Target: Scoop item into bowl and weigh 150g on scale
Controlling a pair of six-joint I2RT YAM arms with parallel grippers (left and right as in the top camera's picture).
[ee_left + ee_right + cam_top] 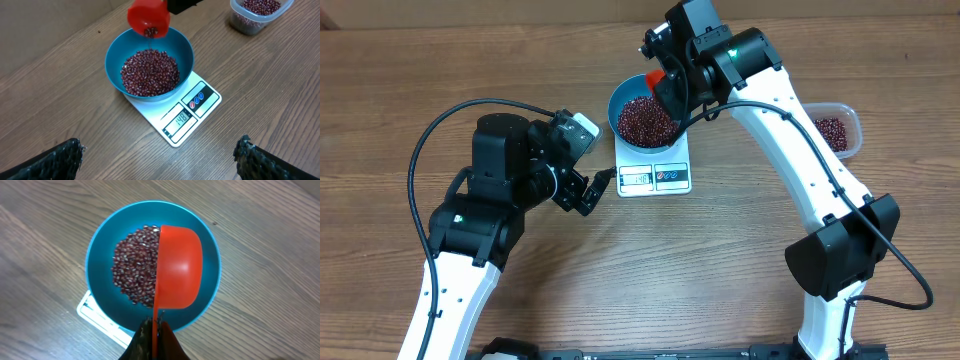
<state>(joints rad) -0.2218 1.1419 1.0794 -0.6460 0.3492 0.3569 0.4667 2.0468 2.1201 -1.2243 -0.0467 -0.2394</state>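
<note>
My right gripper [156, 330] has its fingers pressed together on the handle of the red scoop [180, 270], which is tipped above the far side of the blue bowl [112, 60], a few beans at its mouth. The beans [150, 72] heap in the bowl, which sits on the far part of the white scale [197, 100]. The scale's display faces near and looks like 148. My left gripper [595, 190] hangs spread wide and empty, just left of the scale. A clear tub [245, 22] of beans stands far right.
</note>
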